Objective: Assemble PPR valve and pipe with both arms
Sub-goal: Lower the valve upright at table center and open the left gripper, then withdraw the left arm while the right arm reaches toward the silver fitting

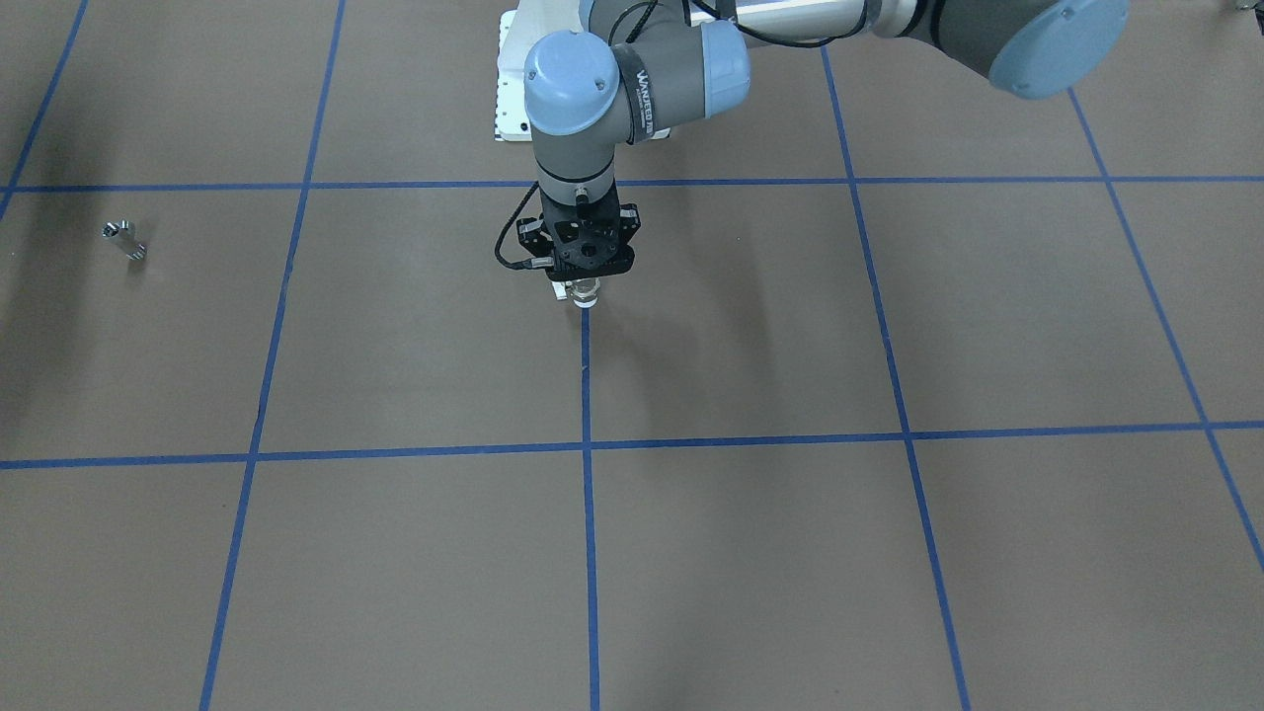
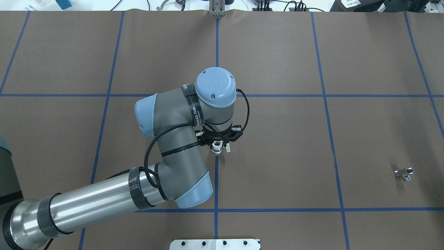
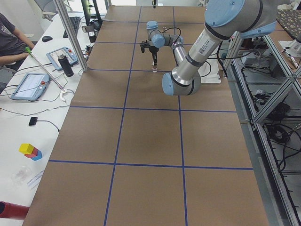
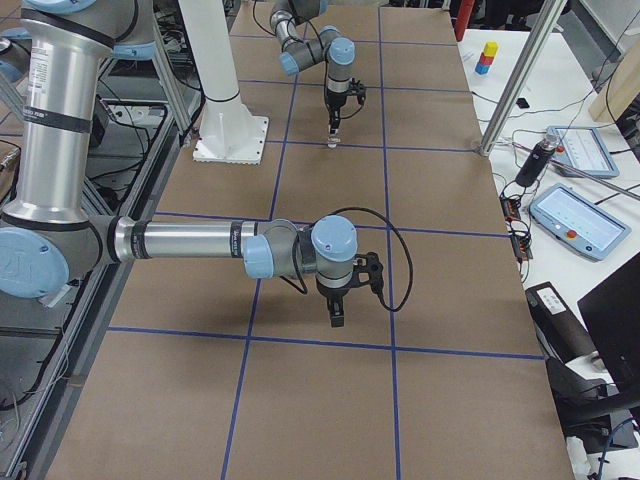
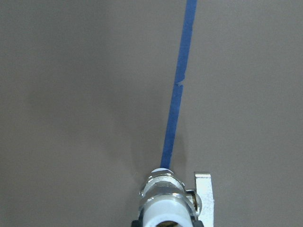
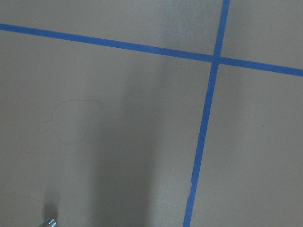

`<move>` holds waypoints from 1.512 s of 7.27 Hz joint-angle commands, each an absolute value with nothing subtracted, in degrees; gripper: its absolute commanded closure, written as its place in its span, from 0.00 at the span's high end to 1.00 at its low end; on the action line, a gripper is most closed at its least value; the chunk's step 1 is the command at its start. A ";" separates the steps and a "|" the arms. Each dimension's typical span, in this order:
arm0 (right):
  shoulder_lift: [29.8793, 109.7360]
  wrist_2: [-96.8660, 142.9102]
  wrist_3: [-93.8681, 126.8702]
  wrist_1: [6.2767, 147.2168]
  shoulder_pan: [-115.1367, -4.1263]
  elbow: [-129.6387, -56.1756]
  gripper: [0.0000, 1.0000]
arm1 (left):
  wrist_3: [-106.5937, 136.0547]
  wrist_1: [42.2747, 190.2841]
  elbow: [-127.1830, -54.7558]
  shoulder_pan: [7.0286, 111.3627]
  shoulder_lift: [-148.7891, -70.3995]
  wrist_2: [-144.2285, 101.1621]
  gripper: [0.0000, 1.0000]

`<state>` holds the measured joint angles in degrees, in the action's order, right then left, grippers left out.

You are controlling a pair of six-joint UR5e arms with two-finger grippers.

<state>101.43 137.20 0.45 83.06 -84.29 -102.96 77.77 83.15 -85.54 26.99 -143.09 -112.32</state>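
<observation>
The PPR valve [image 1: 585,290] [image 2: 217,150] [image 5: 163,201] stands upright on the table, white with metal rings and a side handle [image 5: 203,194]. My left gripper [image 1: 585,284] [image 2: 216,146] is opening at its top. Its lower end sits over the central blue tape line. The pipe [image 1: 125,240] [image 2: 404,173], small and shiny, lies alone on the brown table far to my right. My right gripper [image 4: 338,318] shows in the exterior right view and at the top edge of the exterior left view, raised over the table; whether it is open or shut I cannot tell.
The white bolted pedestal [image 1: 513,89] [image 2: 215,244] stands behind the left gripper. Blue tape lines [image 6: 215,59] grid the brown surface. A small shiny tip [image 6: 50,222] shows at the right wrist view's bottom edge. A desk with tablets [image 3: 28,84] and a seated person [image 3: 9,37] flanks the table.
</observation>
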 commanded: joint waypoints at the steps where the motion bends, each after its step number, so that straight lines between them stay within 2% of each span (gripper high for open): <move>1: 101.43 137.20 0.53 83.06 -84.29 -103.09 1.00 | 77.35 83.50 -85.34 27.07 -143.09 -112.32 0.91; 3: 101.16 140.43 0.53 82.79 -83.85 -103.62 1.00 | 77.26 82.62 -88.57 28.64 -142.56 -112.67 0.92; 4: 101.16 141.49 2.88 82.27 -83.15 -104.15 1.00 | 76.82 82.62 -92.77 28.91 -138.64 -112.76 0.92; 7: 104.84 139.93 24.32 61.50 -72.80 -105.03 1.00 | 71.65 78.60 -107.88 31.63 -127.55 -113.03 0.90; 9: 105.20 139.57 29.23 61.17 -68.50 -105.21 1.00 | 68.48 76.99 -115.45 32.96 -120.55 -112.94 0.90; 11: 105.21 137.29 33.73 61.17 -63.83 -105.99 1.00 | 68.47 77.34 -119.68 33.92 -115.25 -113.12 0.90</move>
<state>105.15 138.32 30.67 61.34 -66.81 -105.45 68.74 77.36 -116.30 33.07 -118.91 -113.06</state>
